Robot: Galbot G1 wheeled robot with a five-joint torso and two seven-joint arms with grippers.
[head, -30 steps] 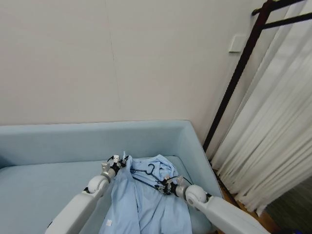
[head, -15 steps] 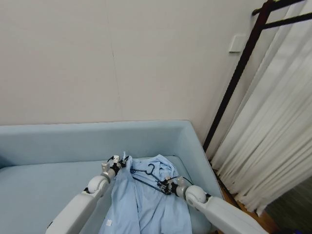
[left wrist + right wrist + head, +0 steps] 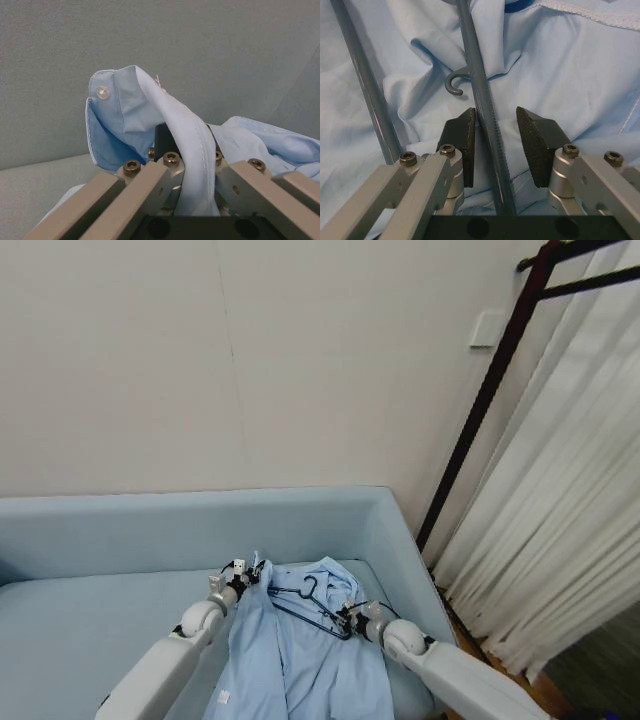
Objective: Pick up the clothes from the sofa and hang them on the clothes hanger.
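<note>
A light blue shirt (image 3: 300,650) lies crumpled on the sofa seat with a dark hanger (image 3: 305,598) resting on it. My left gripper (image 3: 246,574) sits at the shirt's upper left edge, shut on the shirt's collar (image 3: 125,107), which stands up between its fingers (image 3: 145,182). My right gripper (image 3: 351,617) is low over the shirt's right side. It is open, and the hanger's ribbed bar (image 3: 487,125) runs between its pads (image 3: 536,142), touching one of them. A small hook (image 3: 456,82) branches off that bar.
The pale blue sofa (image 3: 120,530) has a backrest behind the shirt and an armrest (image 3: 395,540) to its right. A dark clothes rack pole (image 3: 482,405) rises right of the sofa, with white curtains (image 3: 560,530) behind it. A white wall fills the background.
My right gripper has crept slightly further along the hanger, towards the sofa's back. The left gripper and the shirt have hardly moved.
</note>
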